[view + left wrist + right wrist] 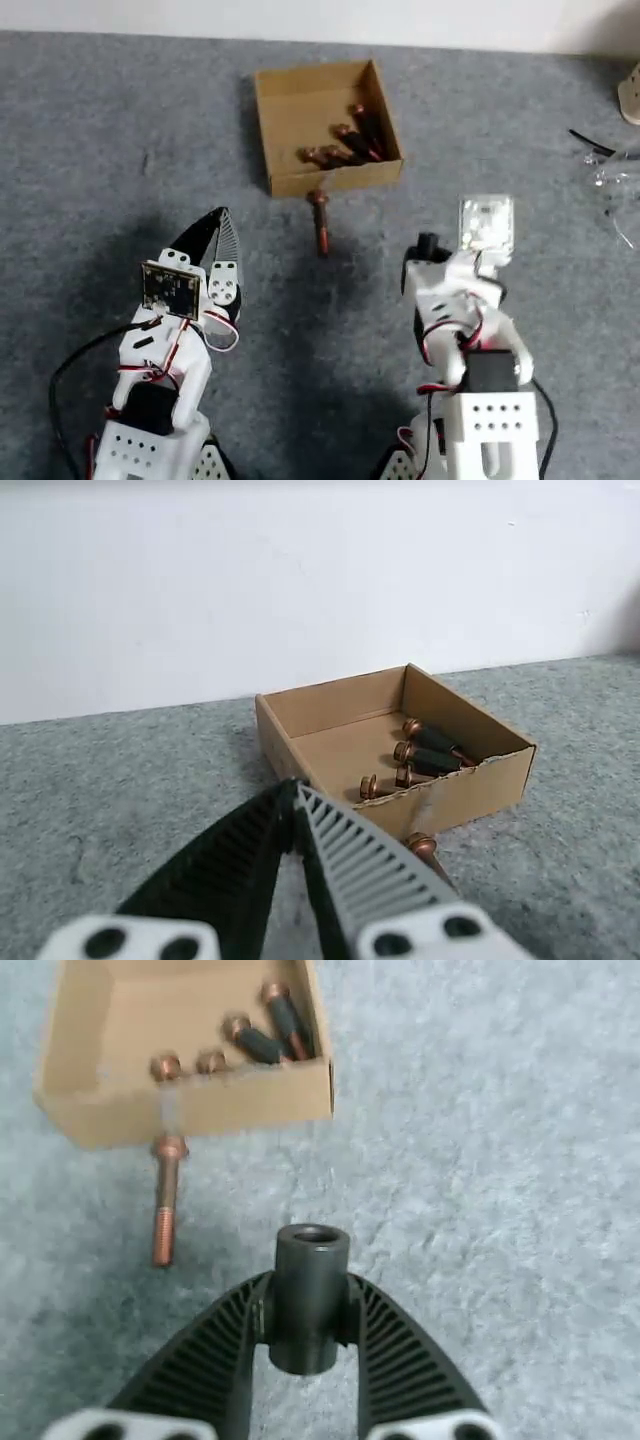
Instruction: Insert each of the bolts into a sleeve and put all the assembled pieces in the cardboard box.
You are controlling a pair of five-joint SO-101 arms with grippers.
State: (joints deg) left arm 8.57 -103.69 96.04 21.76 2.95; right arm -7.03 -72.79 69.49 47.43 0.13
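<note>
The cardboard box (330,180) stands at the table's far middle and holds several copper bolts in black sleeves (345,145). One bare copper bolt (320,222) lies on the grey carpet just in front of the box. My right gripper (425,255) is to the right of that bolt, shut on an upright black sleeve (310,1295). In the right wrist view the bolt (165,1200) and the box (200,1110) lie beyond the sleeve. My left gripper (218,225) hovers left of the bolt, its fingertips (295,792) together, holding nothing. Past them are the box (470,795) and the bolt's head (420,845).
Clear plastic pieces and thin wires (610,170) lie at the far right edge, with a beige object (630,95) behind them. A white wall runs behind the box. Open grey carpet surrounds the box and both arms.
</note>
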